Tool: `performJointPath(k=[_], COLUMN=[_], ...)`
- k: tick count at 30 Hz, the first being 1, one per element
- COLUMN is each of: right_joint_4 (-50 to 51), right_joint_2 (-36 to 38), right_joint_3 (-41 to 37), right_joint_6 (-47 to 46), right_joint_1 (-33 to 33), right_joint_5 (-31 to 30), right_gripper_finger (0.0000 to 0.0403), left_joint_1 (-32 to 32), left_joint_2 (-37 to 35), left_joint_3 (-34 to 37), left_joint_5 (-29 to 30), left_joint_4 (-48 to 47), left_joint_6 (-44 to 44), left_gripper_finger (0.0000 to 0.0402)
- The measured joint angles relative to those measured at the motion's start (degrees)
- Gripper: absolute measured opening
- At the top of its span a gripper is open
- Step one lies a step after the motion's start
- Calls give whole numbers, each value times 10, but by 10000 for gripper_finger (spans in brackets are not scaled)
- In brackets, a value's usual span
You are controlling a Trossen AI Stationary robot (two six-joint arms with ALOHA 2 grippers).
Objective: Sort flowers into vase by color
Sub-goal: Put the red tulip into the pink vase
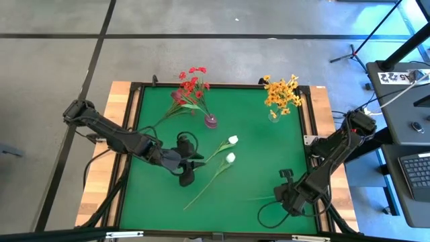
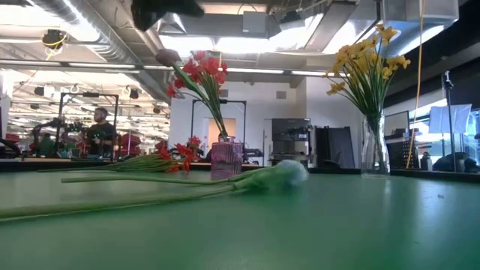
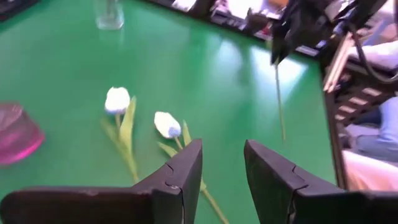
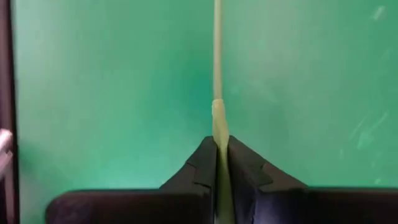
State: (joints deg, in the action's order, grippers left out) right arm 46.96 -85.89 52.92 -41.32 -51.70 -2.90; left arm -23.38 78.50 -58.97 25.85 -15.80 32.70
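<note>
While both arms reach over the green tabletop (image 1: 255,154) in the high view, the left pincer (image 1: 187,176) hovers at centre-left beside two white buds (image 1: 232,149) lying near mid-frame. The right pincer (image 1: 285,195) sits at lower right over a thin green stem (image 1: 261,197). A red spray (image 1: 193,84) stands in a pink vase (image 1: 211,120) at upper centre, with a second red spray (image 1: 176,105) lying just left of it. A yellow spray (image 1: 282,92) fills a clear vase (image 1: 273,115) at upper right.

From table height, the low view adds the vases' upright stance and a bud (image 2: 289,172) lying flat at centre; neither pincer shows plainly.

Only the left wrist view shows that pincer's fingers (image 3: 186,168) parted and empty, aimed toward the buds.

Only the right wrist view confirms its fingers (image 4: 205,163) clenched on the stem; the flower head is out of frame. Such a stem is probably light, thin and whippy, so gripping nearer the middle should limit droop.
</note>
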Motion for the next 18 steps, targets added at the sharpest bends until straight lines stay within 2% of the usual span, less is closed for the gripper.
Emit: performJointPath(k=[4,8,18], right_joint_4=[8,24,26], right_joint_2=[0,0,1], right_joint_3=[23,40,45], right_joint_6=[27,46,132], right_joint_1=[8,45,156], right_joint_5=[-57,-102,-111], right_gripper_finger=[19,11,16], left_joint_1=[2,11,49], left_joint_2=[5,24,60], left_joint_3=[0,-1,-1], left_joint_5=[-19,-55,-125], left_joint_4=[50,94,131], left_joint_6=[-35,-63,-78], left_gripper_finger=[116,116,116])
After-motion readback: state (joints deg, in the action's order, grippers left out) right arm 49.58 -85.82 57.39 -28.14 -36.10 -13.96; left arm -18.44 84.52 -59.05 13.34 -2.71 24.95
